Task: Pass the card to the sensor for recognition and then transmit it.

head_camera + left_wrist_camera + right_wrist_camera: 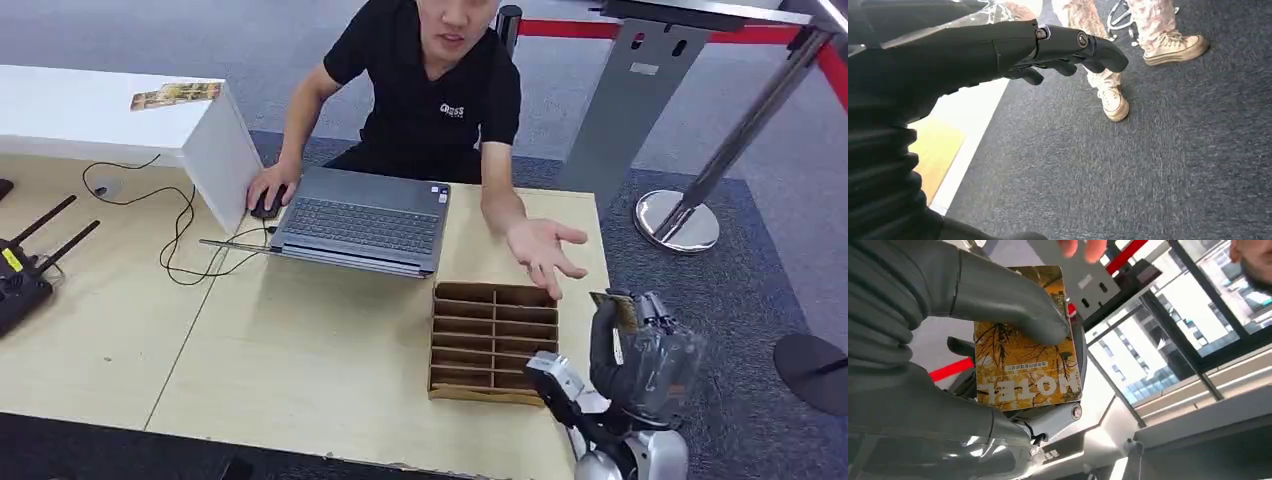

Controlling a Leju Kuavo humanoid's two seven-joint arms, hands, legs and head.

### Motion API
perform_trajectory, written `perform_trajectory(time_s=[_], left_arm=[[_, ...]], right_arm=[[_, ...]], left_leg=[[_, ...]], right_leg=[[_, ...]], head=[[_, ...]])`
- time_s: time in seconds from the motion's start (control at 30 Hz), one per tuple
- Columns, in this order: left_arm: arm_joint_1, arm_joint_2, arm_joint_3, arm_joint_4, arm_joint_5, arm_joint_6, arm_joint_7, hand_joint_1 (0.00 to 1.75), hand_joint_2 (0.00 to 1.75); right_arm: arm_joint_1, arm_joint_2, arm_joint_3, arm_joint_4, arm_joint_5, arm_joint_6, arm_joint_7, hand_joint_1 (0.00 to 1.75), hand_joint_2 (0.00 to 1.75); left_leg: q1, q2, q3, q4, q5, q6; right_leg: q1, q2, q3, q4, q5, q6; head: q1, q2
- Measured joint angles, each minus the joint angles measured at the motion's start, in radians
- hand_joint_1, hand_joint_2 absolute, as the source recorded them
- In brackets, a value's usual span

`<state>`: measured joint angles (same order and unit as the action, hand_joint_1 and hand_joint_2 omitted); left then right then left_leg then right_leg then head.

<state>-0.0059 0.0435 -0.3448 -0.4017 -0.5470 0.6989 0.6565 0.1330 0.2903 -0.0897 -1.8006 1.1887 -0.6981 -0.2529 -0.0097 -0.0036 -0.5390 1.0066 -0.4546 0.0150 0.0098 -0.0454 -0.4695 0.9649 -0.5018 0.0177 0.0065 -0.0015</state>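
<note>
From my head, my right hand [640,345] holds the card [614,306] raised at five o'clock, just below a person's open palm [541,247] and beside the slotted box [492,342]. My right wrist shows my thumb [1013,302] pressing the card's yellow printed face. My left wrist shows my left hand [1048,47] empty, fingers loosely apart, above grey carpet [1148,170] and someone's shoes [1114,102].

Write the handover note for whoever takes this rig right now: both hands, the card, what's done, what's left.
Right hand: raised beside the table's right edge, thumb pressing the yellow hotel card against its fingers.
Left hand: holds nothing, fingers loosely extended over the grey carpet.
Person's open palm is held out above the slotted cardboard tray, just ahead of the card.
Done: card picked up and lifted. Whether the sensor has read it cannot be told from these views.
Left: confirm recognition, then pass the card to the waiting palm.
</note>
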Motion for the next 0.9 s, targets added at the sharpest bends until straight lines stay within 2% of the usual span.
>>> perform_trajectory(time_s=[0.2,0.9], left_arm=[[-0.001,0.000,-0.014,0.000,0.013,0.000,-0.012,0.00,1.75],[-0.002,0.004,-0.042,0.000,0.036,0.000,-0.004,0.00,1.75]], right_arm=[[-0.010,-0.005,0.029,0.031,0.019,0.000,0.018,1.75,1.75],[-0.024,-0.010,0.081,0.079,0.018,0.000,0.013,1.75,1.75]], left_leg=[[0.000,0.000,0.000,0.000,0.000,0.000],[0.000,0.000,0.000,0.000,0.000,0.000]], right_leg=[[0.000,0.000,0.000,0.000,0.000,0.000],[0.000,0.000,0.000,0.000,0.000,0.000]], head=[[0.000,0.000],[0.000,0.000]])
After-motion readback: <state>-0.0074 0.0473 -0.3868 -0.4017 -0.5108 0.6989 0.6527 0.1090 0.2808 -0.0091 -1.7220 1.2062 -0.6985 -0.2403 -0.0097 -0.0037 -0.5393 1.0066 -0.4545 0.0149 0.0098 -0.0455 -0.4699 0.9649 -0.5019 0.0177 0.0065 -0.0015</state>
